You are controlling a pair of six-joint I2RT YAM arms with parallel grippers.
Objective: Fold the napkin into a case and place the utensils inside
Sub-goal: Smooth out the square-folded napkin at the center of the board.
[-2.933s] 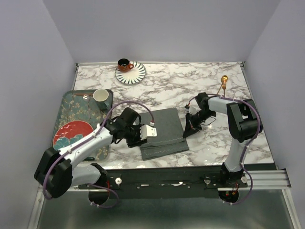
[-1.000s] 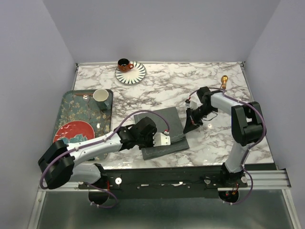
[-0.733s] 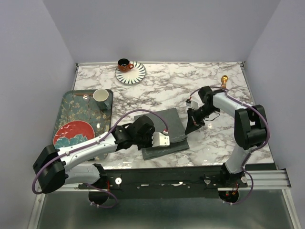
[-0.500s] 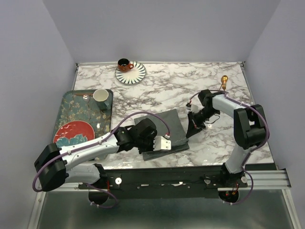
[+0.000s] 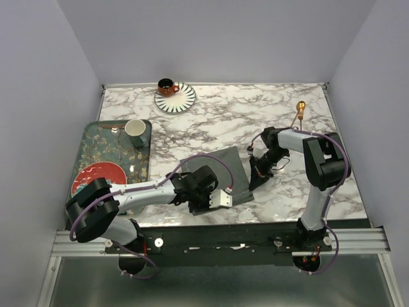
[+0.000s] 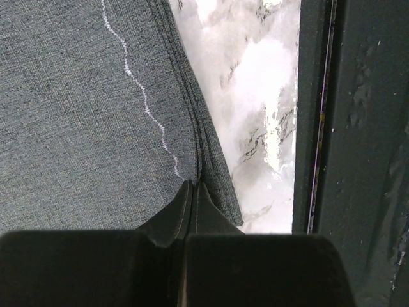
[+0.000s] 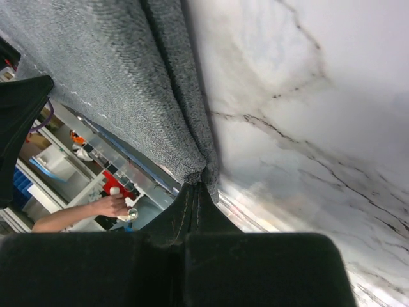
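Observation:
The dark grey napkin lies folded into a rough rectangle near the table's front edge. My left gripper is at its near left corner. In the left wrist view its jaws are shut, with the tips pinching the stacked edge of the napkin. My right gripper is at the cloth's right edge, shut on a corner of the napkin at its tips. One gold utensil lies at the far right of the table. No other utensil shows clearly.
A patterned tray on the left carries a pale cup and a red plate. An orange cup stands on a striped saucer at the back. The black front rail runs just beyond the napkin's near edge.
My left gripper has slid right and toward the front along the napkin's near side. The napkin has turned and shifted slightly. My right gripper has stayed at the right edge, moving a little nearer.

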